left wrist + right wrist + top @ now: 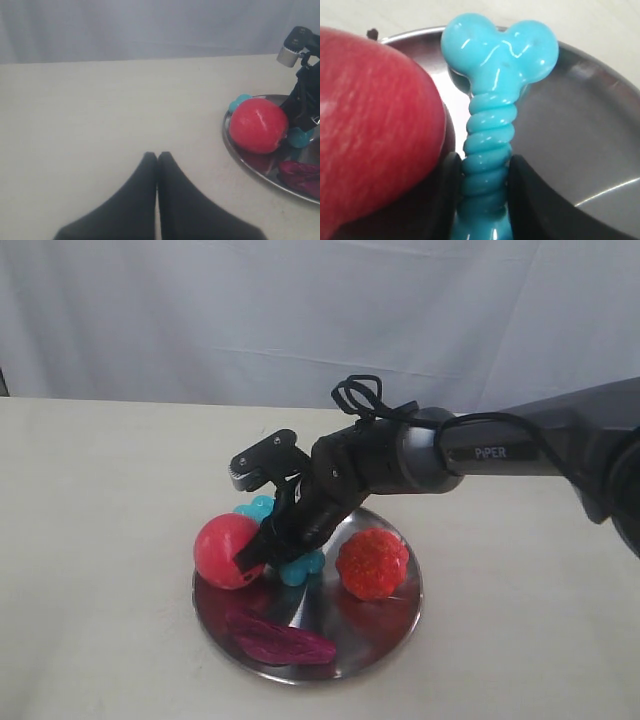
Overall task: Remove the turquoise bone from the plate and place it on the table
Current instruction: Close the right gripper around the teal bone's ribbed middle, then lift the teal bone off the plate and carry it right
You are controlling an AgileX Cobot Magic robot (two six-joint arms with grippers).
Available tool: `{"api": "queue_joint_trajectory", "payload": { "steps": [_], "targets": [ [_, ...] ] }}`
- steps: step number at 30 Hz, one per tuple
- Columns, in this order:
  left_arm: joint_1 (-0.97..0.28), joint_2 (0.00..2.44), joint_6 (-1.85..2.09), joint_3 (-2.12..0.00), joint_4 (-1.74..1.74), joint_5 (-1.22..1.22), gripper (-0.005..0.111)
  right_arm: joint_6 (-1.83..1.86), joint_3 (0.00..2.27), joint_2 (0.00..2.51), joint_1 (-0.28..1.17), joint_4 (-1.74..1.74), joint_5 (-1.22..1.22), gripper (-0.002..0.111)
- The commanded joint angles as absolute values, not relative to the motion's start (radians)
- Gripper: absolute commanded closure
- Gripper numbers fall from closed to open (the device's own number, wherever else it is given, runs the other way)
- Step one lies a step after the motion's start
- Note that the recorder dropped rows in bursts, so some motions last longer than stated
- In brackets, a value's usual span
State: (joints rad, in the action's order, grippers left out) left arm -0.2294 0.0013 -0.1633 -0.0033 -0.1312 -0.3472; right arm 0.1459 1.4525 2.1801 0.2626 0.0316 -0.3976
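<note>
The turquoise bone (490, 140) lies over the silver plate (570, 130), its ribbed shaft pinched between the two black fingers of my right gripper (485, 172). In the exterior view the right gripper (262, 555) reaches down onto the plate (390, 625) beside a red ball (225, 550). The knobs of the bone (300, 567) stick out on both sides of the fingers. I cannot tell whether the bone is lifted off the metal. My left gripper (157, 156) is shut and empty over the beige table (100, 110), left of the plate (250, 160).
The red ball (370, 125) presses close against one right finger. A bumpy red berry toy (372, 563) and a flat magenta toy (280, 640) also lie on the plate. A white curtain hangs behind the table (100, 490).
</note>
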Motion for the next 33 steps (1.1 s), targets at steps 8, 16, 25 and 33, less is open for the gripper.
{"api": "queue_joint_trajectory", "payload": {
  "steps": [8,16,25,33],
  "targets": [
    [-0.232,0.0,-0.165,0.0,-0.132,-0.346,0.107,0.129,1.457,2.087,0.261,0.029,-0.43,0.109],
    [-0.232,0.0,-0.167,0.0,-0.132,-0.346,0.107,0.063,1.457,1.951,0.261,0.0,-0.551,0.109],
    [-0.232,0.0,-0.167,0.0,-0.132,-0.346,0.107,-0.098,1.399,1.737,0.262,-0.127,-0.691,0.109],
    [-0.232,0.0,-0.165,0.0,-0.132,-0.346,0.107,-0.221,1.233,1.504,0.218,-0.247,-0.782,0.109]
  ]
}}
